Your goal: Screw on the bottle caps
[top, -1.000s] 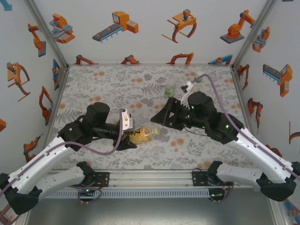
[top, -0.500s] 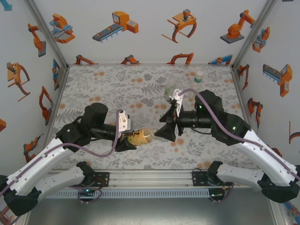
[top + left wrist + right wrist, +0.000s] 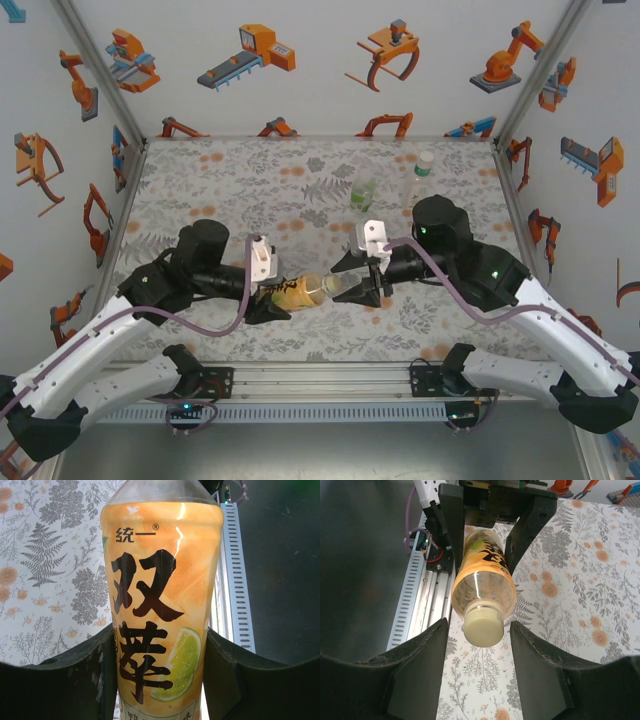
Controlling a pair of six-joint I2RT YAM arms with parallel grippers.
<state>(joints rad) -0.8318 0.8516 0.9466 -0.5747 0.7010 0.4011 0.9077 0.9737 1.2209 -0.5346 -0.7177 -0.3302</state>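
Left gripper [image 3: 159, 655] clamped on the label of the amber bottle [image 3: 300, 291]; the bottle is held lying flat above the table [image 3: 230, 180], neck toward the other arm.

Pale cap [image 3: 482, 626] sits on the neck; right gripper [image 3: 345, 284] has a jaw on either side of it, part open, with a gap showing on both sides; nothing gripped.

Risks, as I judge them:
- the cap looks a shade off the middle of the jaws; closing like that could push the neck sideways and cock the cap on its thread; a cross-thread would follow
- the grip is on smooth label; a hard twist at the cap could spin the whole bottle in the left fingers, and nothing would tighten
- a thin-walled bottle may buckle under a firmer squeeze
- if the cap is only resting loose, a knock from one finger could drop it

Hard to make out:
- whether the cap is threaded at all or just perched
- the bottle's base, cut off in the left wrist view
- green bottle [image 3: 364, 191] and clear bottle [image 3: 420, 172] stand at the far side; too small to say if either is capped
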